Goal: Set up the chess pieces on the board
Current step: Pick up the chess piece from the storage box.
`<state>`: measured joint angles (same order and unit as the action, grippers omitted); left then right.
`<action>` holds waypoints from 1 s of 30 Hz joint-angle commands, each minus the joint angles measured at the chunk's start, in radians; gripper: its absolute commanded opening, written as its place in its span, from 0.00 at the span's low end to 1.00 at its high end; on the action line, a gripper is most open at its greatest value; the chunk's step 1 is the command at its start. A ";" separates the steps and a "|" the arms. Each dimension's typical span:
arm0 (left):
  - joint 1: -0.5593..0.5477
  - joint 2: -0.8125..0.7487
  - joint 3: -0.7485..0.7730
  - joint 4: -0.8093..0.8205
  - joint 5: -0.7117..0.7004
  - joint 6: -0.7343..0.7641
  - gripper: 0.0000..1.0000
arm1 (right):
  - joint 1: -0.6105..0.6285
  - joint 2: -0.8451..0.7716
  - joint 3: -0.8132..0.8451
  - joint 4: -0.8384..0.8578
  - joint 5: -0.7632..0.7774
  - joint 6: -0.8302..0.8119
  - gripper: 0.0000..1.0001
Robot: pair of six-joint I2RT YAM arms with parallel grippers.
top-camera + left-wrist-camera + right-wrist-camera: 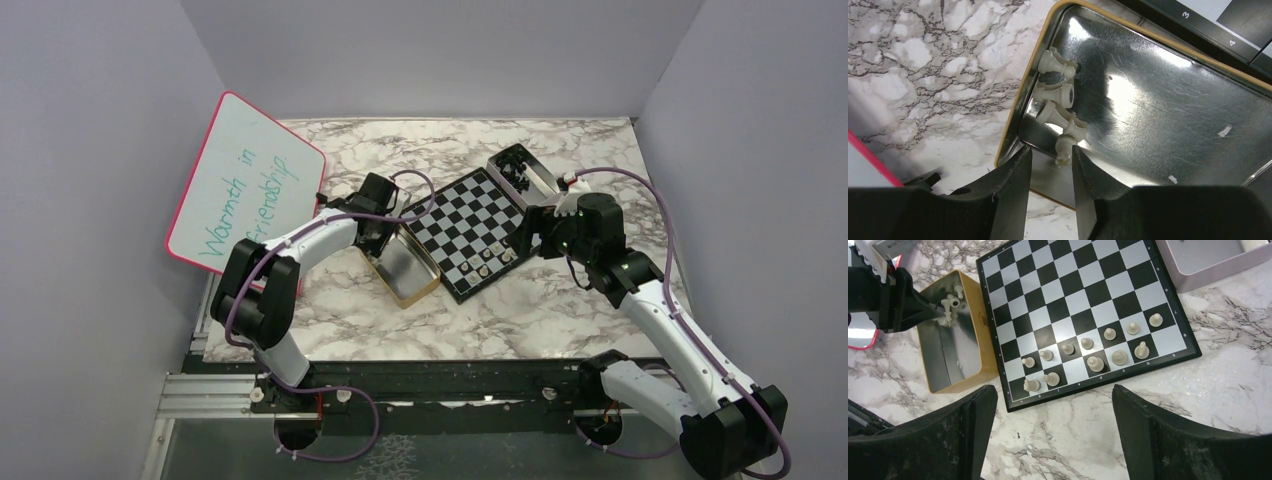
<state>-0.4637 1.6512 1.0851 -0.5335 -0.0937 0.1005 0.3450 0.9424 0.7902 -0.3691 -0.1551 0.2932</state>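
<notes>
Operator: State of the left gripper [1050, 154]?
Technician: Jaws partly apart, straddling one pale piece [1064, 148] in the tin [1158, 100] corner. Contact looks absent, though the view is tight. Right gripper [1053, 392] hangs wide open and empty near the board [1073, 295].
Operator: Hazard?
Technician: Neighbouring pieces [1055, 92] touch it. Closing may nip two, or a finger [1018, 170] fouls the wall.

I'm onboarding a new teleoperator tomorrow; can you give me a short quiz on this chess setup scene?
1. True or false: the right end effector grips a chess piece.
2. Where do the loose pale pieces lie? A) gold tin B) whiteboard C) marble tabletop
3. How many pale pieces stand on the board?
Key: 1 false, its jaws are open and empty; 2 A; 3 twelve.
</notes>
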 commanded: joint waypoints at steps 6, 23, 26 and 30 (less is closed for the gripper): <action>0.005 0.031 0.021 -0.014 0.054 0.027 0.36 | -0.004 -0.003 0.018 -0.003 -0.010 -0.027 0.90; -0.003 0.041 0.001 -0.016 0.034 0.025 0.31 | -0.004 0.006 0.005 0.005 -0.017 -0.023 0.90; -0.005 0.041 -0.001 -0.017 0.045 0.023 0.31 | -0.004 0.004 0.008 0.002 -0.013 -0.027 0.90; -0.009 0.036 -0.005 -0.020 0.046 0.018 0.28 | -0.004 0.001 0.010 0.000 -0.005 -0.036 0.90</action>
<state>-0.4667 1.6855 1.0863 -0.5434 -0.0685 0.1169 0.3450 0.9474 0.7902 -0.3691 -0.1551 0.2783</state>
